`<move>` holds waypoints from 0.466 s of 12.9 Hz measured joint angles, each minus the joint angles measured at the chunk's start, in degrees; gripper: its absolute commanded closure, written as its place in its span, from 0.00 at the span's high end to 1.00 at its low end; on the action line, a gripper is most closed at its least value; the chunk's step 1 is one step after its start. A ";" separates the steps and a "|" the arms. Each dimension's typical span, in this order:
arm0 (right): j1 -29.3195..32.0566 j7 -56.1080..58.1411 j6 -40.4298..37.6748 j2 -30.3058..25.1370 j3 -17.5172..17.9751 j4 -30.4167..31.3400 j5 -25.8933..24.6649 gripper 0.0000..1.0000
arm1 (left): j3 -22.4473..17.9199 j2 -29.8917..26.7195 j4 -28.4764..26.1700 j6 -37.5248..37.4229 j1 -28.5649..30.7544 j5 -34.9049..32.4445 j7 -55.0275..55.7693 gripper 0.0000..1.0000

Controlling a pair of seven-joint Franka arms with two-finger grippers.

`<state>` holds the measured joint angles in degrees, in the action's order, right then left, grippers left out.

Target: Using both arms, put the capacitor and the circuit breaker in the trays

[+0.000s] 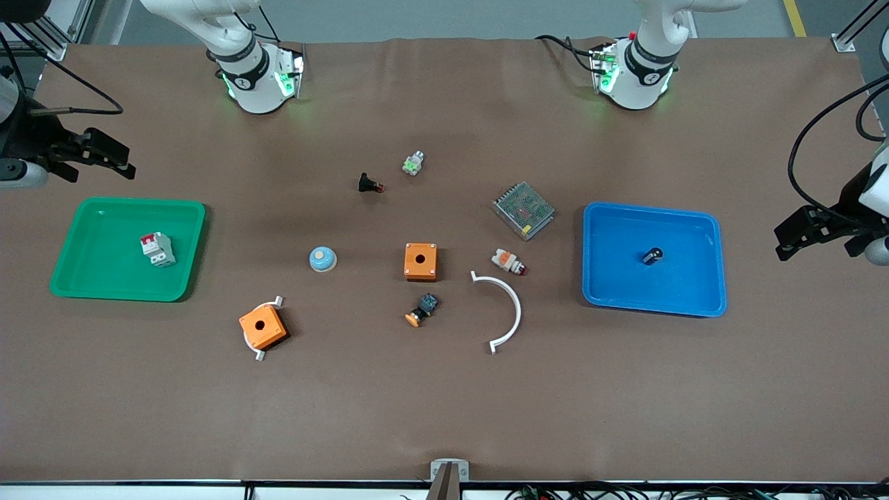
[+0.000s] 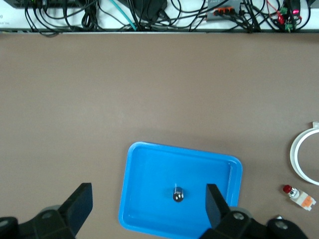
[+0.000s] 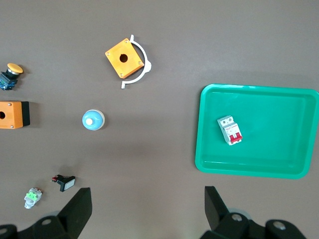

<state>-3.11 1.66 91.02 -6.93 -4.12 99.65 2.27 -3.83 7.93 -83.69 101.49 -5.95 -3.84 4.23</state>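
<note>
Table (image 1: 444, 417): plain brown.
Trays: 1 green tray (image 1: 83, 285), 1 blue tray (image 1: 694, 298).
Circuit breaker (image 1: 158, 249): white-grey, red lever.
Capacitor (image 1: 652, 255): glossy black.
2 orange boxes (image 1: 421, 262), each with 1 dark round hole.
Dome (image 1: 323, 259): light blue, beige centre.
Curved strip (image 1: 510, 305): white.
Mesh-topped unit (image 1: 524, 210): silver-grey.
Left gripper (image 1: 809, 232), right gripper (image 1: 97, 156): black.

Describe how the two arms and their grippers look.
Both arms are white with black joint bands and green lights at their bases. The left gripper and right gripper are black, with blocky black fingers. Black cables trail along both arms.
</note>
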 measured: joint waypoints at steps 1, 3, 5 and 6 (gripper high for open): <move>0.11 -0.02 -0.67 -0.23 0.00 -0.01 0.00 1.00 | -0.04 0.00 0.79 -1.68 0.14 0.01 0.00 1.00; 0.25 -0.05 -1.39 -0.70 0.01 -0.04 0.00 1.00 | -0.02 -0.01 2.04 -4.35 0.18 0.02 0.00 1.00; 0.59 -0.13 -1.77 -1.46 -0.13 -0.05 -0.01 1.00 | -0.01 0.00 3.29 -6.60 0.18 0.03 0.00 1.00; 0.70 -0.13 -1.79 -1.78 -0.42 -0.09 -0.01 1.00 | 0.00 0.00 4.61 -7.94 0.17 0.03 -0.02 1.00</move>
<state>-2.41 1.53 89.23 -8.71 -4.54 99.56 2.26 -3.83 7.93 -79.08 93.56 -5.78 -3.81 4.21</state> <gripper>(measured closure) 0.000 0.000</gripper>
